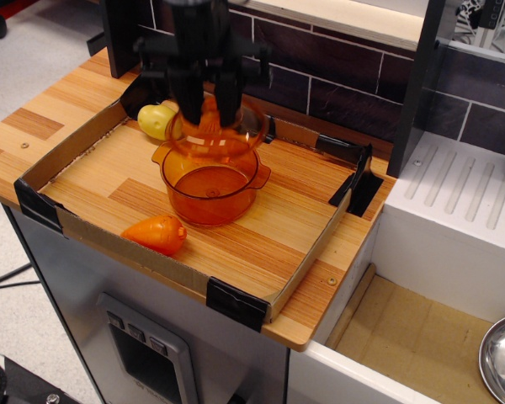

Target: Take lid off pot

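A wooden worktop (59, 105) stands against a dark tiled wall, and a shallow cardboard tray (164, 268) with black taped corners sits on top of it. To the right there is a white sink and, low in the corner, a shiny metal bowl (502, 358).

Inside the tray is the orange pot (209, 192). It is open on top and I can see down into it. It looks empty. A toy carrot (156, 234) lies in front of the pot, near the tray's front wall. A yellow toy (156, 120) sits behind the pot, towards the back left.

The black claw (206, 108) hangs straight down over the pot. It is squeezed shut on the knob of the lid (219, 136). The lid is up in the air, held flat, with its rim just above the pot's rim. I think they are apart now, but only by a little.

The thing that matters next is this: the lid is right over the pot. So the lid is off but not put away. I think the claw must carry it sideways to a bare bit of the tray, maybe to the right, where there is room.
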`<state>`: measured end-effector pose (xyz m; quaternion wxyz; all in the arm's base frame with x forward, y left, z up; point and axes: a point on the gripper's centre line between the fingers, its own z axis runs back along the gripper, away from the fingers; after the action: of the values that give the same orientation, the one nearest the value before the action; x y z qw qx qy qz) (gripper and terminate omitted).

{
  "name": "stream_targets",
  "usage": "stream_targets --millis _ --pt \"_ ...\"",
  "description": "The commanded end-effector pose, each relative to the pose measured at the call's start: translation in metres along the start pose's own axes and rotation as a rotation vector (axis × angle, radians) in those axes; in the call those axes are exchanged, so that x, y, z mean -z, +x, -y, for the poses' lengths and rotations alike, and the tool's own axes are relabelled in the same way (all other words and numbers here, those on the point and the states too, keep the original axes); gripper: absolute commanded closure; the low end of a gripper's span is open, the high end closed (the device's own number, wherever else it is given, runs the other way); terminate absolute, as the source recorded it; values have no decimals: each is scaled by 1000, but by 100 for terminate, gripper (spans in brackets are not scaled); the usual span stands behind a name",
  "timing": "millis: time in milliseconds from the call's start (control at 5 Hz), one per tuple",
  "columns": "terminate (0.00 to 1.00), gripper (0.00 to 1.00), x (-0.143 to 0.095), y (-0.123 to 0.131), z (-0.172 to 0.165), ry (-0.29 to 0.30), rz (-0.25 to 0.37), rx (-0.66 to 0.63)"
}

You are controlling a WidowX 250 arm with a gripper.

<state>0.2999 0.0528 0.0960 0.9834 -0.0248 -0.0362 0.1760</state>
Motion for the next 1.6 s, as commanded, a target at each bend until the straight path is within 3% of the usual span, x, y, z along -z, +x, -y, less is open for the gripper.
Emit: stream_targets --millis 0,200,400,600,1000,1400 --pt "0 100 -45 0 -37 -50 125 -12" --pt "0 100 -43 -3 -63 -47 46 -11" --pt "0 100 -25 -13 -82 -32 -95 21" --pt "0 100 -15 -14 -93 -38 -118 32" --pt "0 100 -2 -17 -112 -34 -104 35" --pt "0 100 12 1 -117 -18 -91 -6"
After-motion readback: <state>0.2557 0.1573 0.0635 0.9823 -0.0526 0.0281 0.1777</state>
